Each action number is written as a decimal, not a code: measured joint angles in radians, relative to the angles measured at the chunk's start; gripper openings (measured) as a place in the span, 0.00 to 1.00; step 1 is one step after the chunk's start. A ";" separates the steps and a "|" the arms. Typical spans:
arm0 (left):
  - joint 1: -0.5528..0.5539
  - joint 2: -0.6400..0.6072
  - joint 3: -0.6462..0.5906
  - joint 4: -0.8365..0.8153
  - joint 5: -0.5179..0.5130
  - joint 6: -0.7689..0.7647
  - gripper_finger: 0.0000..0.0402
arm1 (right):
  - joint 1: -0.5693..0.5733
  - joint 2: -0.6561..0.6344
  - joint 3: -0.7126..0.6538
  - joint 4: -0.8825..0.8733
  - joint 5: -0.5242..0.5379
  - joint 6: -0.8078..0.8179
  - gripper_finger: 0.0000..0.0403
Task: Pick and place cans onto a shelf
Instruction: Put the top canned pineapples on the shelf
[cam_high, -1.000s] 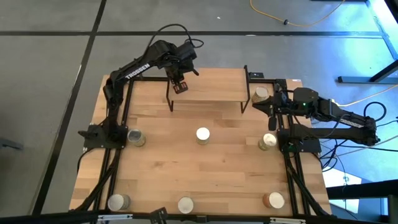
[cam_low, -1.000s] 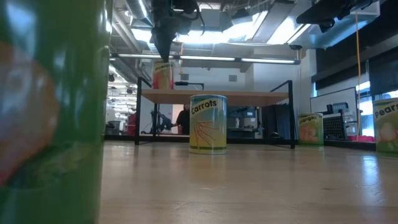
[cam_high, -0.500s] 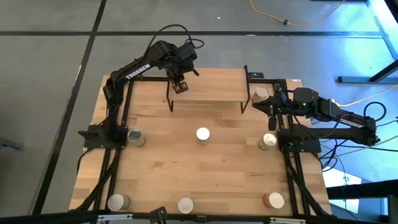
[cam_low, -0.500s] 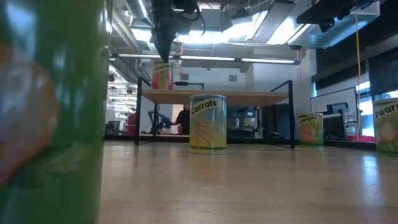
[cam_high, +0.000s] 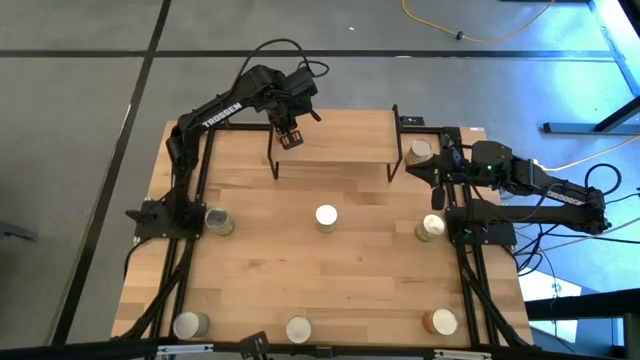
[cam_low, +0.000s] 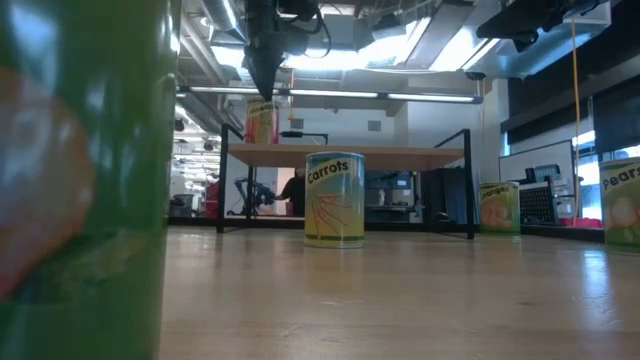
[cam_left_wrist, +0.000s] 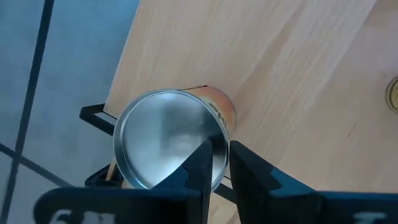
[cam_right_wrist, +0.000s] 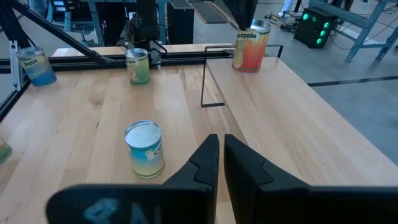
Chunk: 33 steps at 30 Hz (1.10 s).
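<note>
My left gripper (cam_high: 290, 137) is over the left end of the shelf (cam_high: 345, 140), slightly open at an orange-red can (cam_left_wrist: 165, 140). The can stands on the shelf's light wood top board; it also shows in the low view (cam_low: 262, 120) and the right wrist view (cam_right_wrist: 250, 46). My right gripper (cam_right_wrist: 222, 155) is shut and empty at the table's right side (cam_high: 436, 172). Other cans stand upright on the table: one in the middle (cam_high: 326, 216), one at the left (cam_high: 217, 221), one at the right (cam_high: 430, 227), one beside the shelf's right end (cam_high: 420, 150). My left gripper has the can's top rim (cam_left_wrist: 219, 138) between its two fingers, one finger (cam_left_wrist: 200, 163) over the silvery lid, the other outside the wall. The fingers come from above, pointing down. The can is upright, its bottom on the shelf's top board (cam_low: 340, 152).
Three more cans stand along the table's near edge (cam_high: 190, 325), (cam_high: 299, 329), (cam_high: 440, 322). The near-middle one fills the low view's left side (cam_low: 80, 180). The shelf's top board right of the orange-red can is bare. Black frame rails run along both table sides.
</note>
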 joint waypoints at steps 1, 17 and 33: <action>-0.002 0.000 0.000 0.000 -0.003 0.000 0.12 | 0.000 0.000 0.000 0.000 0.000 0.000 0.07; -0.038 -0.062 0.002 -0.004 -0.085 -0.024 0.12 | 0.000 0.000 0.000 0.000 0.000 0.003 0.07; -0.123 -0.115 -0.011 -0.023 0.146 -0.091 0.02 | 0.000 0.000 0.000 0.001 -0.001 0.003 0.07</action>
